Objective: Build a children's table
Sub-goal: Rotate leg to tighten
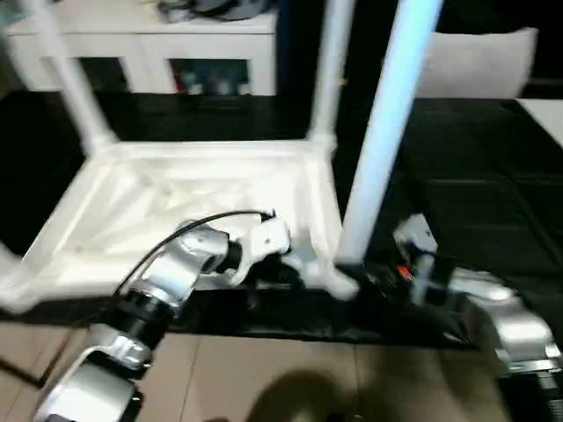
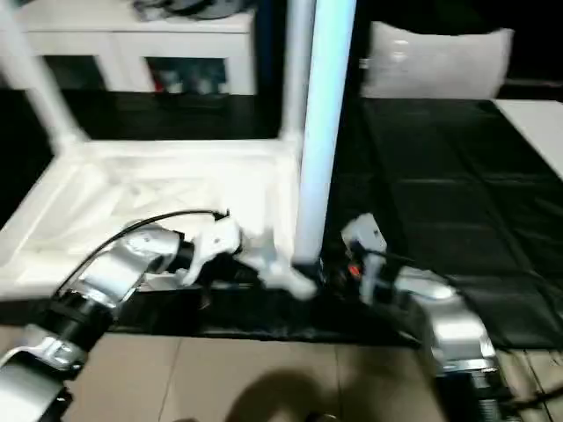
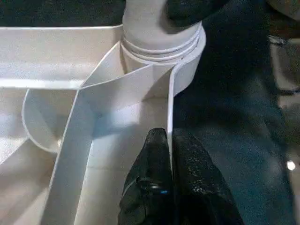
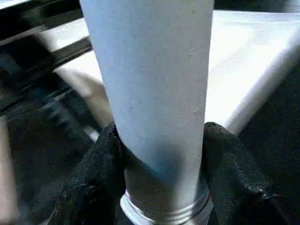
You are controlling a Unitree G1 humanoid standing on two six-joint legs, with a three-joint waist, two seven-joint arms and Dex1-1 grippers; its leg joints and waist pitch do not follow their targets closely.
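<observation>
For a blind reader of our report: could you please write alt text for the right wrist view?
The right gripper closes its black jaws on both sides of a white table leg, just above the threaded collar at the leg's lower end. Behind the leg lies the white tabletop on a black work table.

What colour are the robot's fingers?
Black. The right wrist view shows it best, with the fingers around the white leg.

The white children's table lies upside down, ribbed underside up, with three legs standing in corner sockets.
</observation>
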